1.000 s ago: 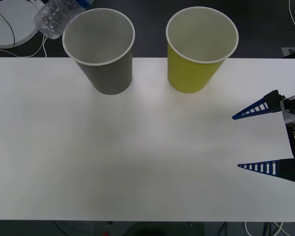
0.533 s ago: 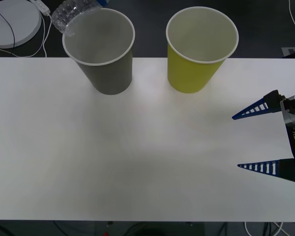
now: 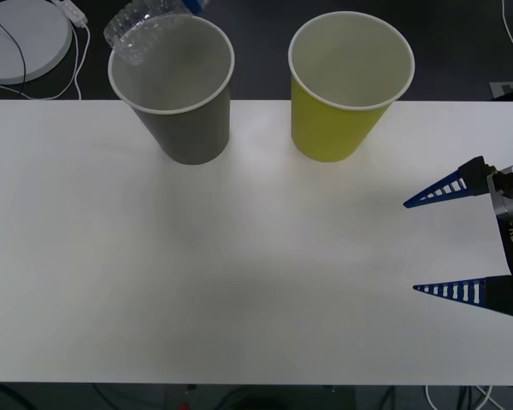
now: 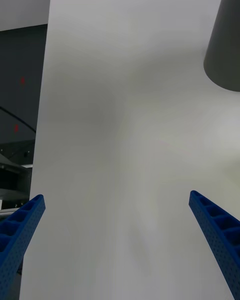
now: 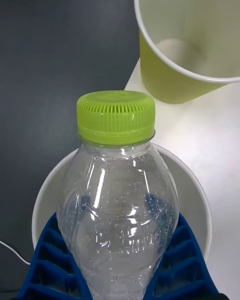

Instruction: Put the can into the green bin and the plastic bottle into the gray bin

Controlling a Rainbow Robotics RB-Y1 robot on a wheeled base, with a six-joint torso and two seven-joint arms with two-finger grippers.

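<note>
Plastic bottle (image 5: 117, 195) now nearer over gray bin (image 3: 175, 94), cap toward green bin (image 3: 346, 90), between clamping left fingers (image 5: 47, 260); right fingers (image 3: 451, 184) wide.

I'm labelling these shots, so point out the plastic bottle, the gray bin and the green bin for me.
plastic bottle (image 5: 116, 111): left wrist view, on its lime-green cap.
gray bin (image 3: 192, 128): front view, on its outer wall.
green bin (image 3: 333, 128): front view, on its outer wall.

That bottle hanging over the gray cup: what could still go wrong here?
The bottle, held in the left tool, sits over the far-left rim of the gray cup in the front view, not its middle. Let go now, it might hit the rim and bounce off the table, or tip the cup. The green cup stands close beside and could get knocked.
</note>
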